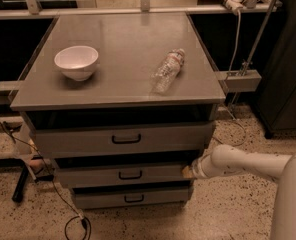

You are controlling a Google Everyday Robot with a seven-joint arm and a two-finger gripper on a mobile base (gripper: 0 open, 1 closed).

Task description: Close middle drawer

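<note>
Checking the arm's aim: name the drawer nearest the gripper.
The middle drawer: the gripper sits at the right end of its front, below the taller top drawer and above the narrow bottom drawer.
</note>
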